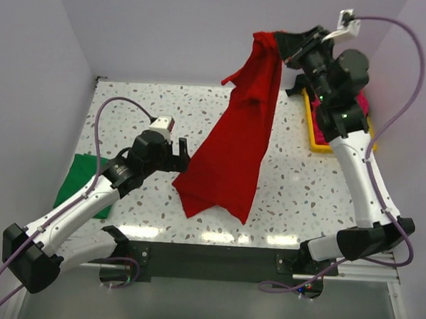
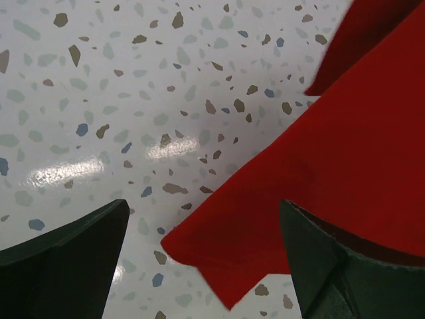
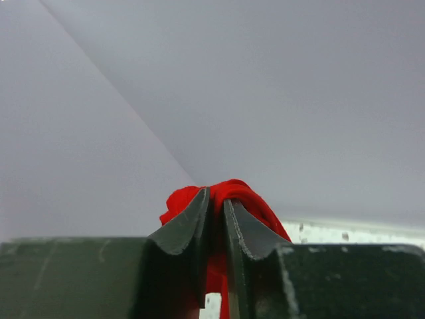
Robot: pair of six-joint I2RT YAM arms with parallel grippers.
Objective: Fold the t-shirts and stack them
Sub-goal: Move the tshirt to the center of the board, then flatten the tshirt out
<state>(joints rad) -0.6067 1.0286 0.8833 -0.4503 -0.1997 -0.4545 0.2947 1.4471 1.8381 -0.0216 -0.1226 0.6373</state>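
Red t-shirt [image 1: 231, 153] hangs; tray [image 1: 315, 142] holds magenta [image 1: 363, 103]

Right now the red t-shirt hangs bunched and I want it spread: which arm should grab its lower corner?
Left. The left gripper is open beside the red t-shirt's lower corner; the right gripper is busy pinching it high up.

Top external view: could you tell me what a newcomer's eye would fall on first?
A red t-shirt hangs from the raised right hand at the back, right of centre, its hem resting on the speckled table. The left hand sits open beside that hem, with a green t-shirt at the left edge.
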